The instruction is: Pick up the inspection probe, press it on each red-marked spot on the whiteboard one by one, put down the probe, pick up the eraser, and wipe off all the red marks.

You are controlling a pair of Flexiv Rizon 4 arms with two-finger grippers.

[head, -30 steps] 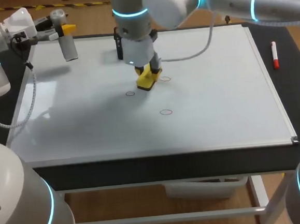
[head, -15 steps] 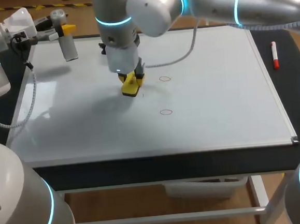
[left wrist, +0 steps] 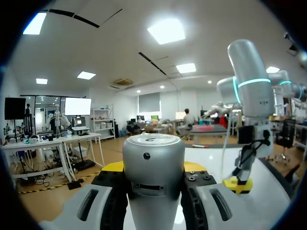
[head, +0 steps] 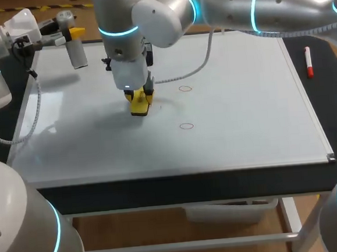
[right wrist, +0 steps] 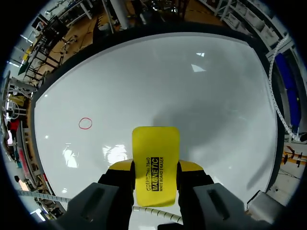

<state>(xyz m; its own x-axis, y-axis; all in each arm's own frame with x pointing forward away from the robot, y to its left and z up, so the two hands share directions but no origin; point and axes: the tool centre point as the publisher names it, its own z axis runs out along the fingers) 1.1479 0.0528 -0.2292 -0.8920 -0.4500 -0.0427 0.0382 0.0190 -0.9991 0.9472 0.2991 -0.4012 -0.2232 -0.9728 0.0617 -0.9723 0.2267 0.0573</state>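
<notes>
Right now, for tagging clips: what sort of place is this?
Probably a robotics lab bench: a flat whiteboard with red marks, right gripper holding a yellow eraser, left gripper holding the probe.

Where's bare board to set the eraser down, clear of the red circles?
Free: the whiteboard's right half, between the two red circles and its right frame; also the front strip between the nearer circle and the front frame. Crowded: far-left corner, where the left gripper holds the probe, and left of centre, where the right gripper holds the eraser.
</notes>
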